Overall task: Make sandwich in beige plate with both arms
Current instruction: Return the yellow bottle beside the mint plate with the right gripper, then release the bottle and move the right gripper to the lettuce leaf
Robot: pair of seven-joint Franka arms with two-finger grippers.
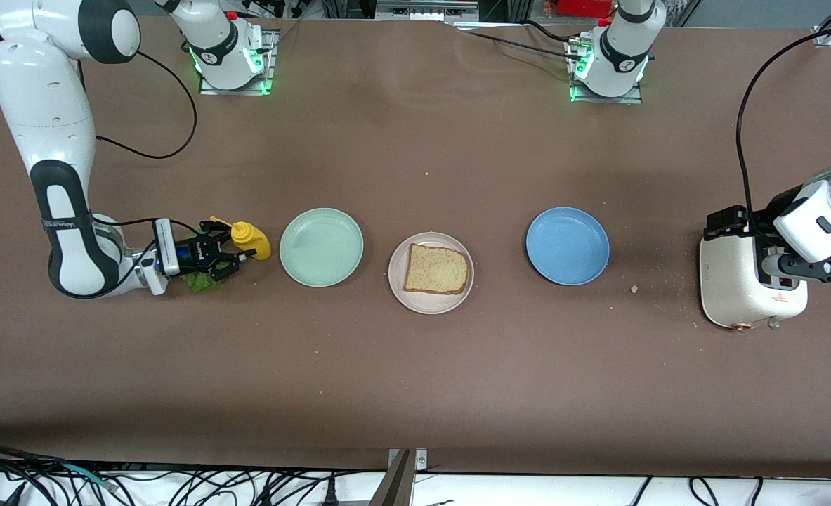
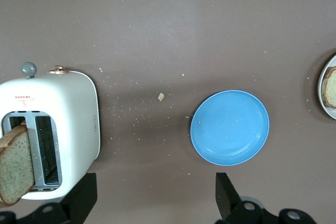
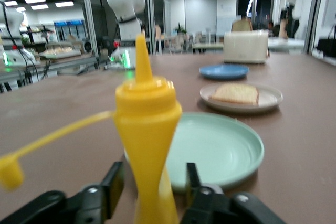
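The beige plate [image 1: 400, 289] sits mid-table with one bread slice [image 1: 436, 269] lying flat on it. Another bread slice [image 2: 16, 163] stands in a slot of the white toaster [image 1: 735, 292] at the left arm's end. My left gripper [image 2: 155, 200] hangs open above the table beside the toaster, holding nothing. At the right arm's end, my right gripper [image 3: 152, 182] lies low, its jaws open around a yellow squeeze bottle [image 3: 147, 124], with a gap on each side. A green lettuce leaf [image 1: 196, 282] lies on the table under that gripper.
A mint-green plate [image 1: 321, 247] lies between the bottle and the beige plate. A blue plate [image 1: 567, 246] lies between the beige plate and the toaster. Crumbs [image 1: 634, 288] dot the table near the toaster.
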